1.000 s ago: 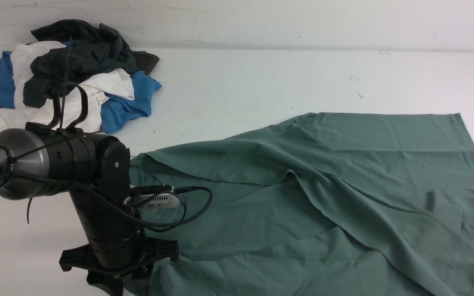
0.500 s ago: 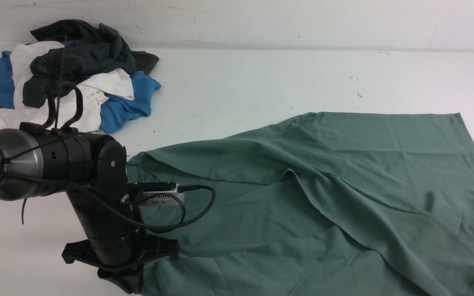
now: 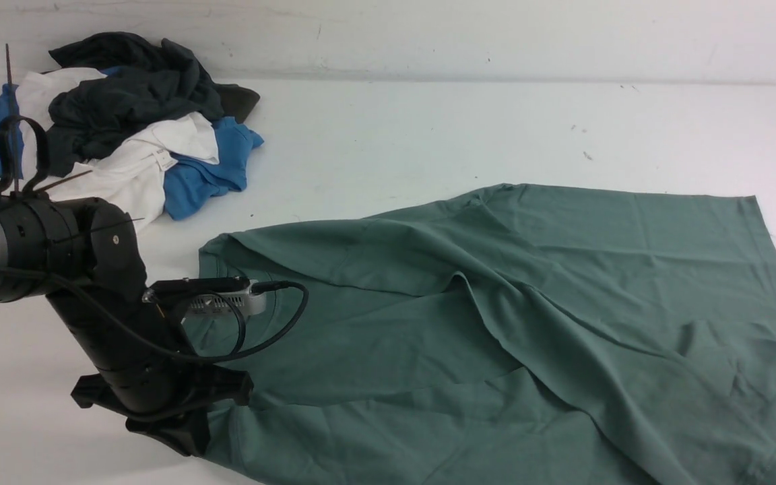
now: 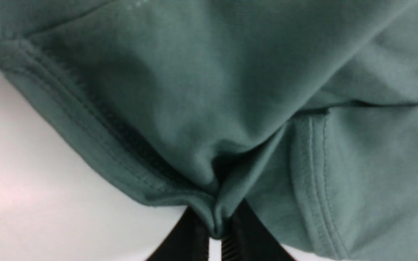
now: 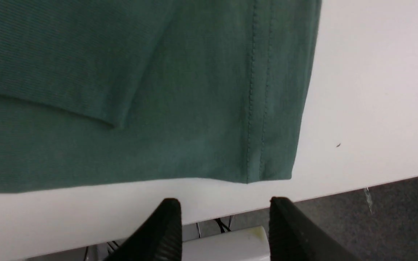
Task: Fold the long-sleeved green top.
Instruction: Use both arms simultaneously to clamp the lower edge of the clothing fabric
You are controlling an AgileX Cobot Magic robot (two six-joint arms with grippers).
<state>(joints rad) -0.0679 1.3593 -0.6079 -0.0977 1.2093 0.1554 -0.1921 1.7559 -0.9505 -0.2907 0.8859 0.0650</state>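
Left tool (image 4: 216, 232) leftward, with creased top (image 3: 563, 283)

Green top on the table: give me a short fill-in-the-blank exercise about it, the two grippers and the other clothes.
1. The left gripper is ____ on a pinch of the green long-sleeved top.
2. The right gripper has its jaws ____, with nothing between them.
3. The pile of other clothes lies on the robot's ____ side of the table.
Missing words: shut; open; left.
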